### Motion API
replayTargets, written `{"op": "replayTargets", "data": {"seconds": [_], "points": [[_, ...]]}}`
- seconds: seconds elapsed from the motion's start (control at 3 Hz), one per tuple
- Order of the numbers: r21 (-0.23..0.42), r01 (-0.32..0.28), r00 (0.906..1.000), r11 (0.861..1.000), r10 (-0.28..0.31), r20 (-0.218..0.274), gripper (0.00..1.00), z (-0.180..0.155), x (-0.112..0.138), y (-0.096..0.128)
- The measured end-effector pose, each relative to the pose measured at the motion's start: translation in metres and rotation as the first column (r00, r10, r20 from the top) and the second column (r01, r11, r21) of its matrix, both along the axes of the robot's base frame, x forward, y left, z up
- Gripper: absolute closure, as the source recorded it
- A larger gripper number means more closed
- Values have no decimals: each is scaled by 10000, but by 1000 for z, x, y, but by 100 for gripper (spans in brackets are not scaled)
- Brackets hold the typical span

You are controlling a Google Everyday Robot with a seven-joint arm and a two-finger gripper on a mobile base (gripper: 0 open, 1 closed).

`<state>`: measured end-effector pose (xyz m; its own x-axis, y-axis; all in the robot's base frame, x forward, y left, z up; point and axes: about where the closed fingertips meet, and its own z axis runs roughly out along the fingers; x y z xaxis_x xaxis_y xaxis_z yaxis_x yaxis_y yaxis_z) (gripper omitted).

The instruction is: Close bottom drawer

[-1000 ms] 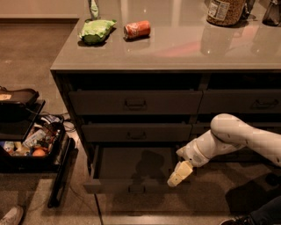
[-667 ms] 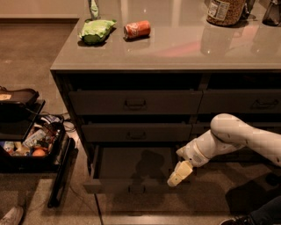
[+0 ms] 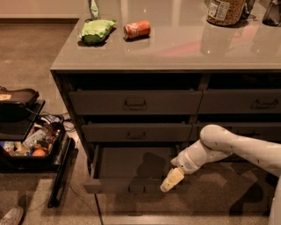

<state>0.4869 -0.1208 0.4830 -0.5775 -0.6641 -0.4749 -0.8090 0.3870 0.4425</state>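
Observation:
The bottom drawer (image 3: 131, 169) of the left three-drawer column stands pulled far out, its dark inside showing and its low front panel with a small centre handle nearest the floor. My gripper (image 3: 171, 180), with cream-coloured fingers, hangs at the right end of that front panel, close to its top edge. The white arm reaches in from the right. I cannot make out whether the gripper touches the drawer.
Above the open drawer, the two upper drawers (image 3: 136, 103) are pushed in. On the grey counter (image 3: 184, 48) lie a green bag (image 3: 95, 30), a red can (image 3: 137, 30) and a jar (image 3: 226, 9). A black cart (image 3: 26, 145) with assorted items stands at the left.

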Motion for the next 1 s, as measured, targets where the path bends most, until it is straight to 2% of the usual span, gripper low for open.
{"op": "replayTargets", "data": {"seconds": [0.33, 0.67, 1.0], "points": [[4, 36, 10000, 10000, -36, 4, 0, -8, 2, 7], [563, 405, 9965, 9976, -445, 710, 0, -15, -2, 21], [514, 895, 9863, 9947, -957, 1342, 0, -16, 19, 22]]}}
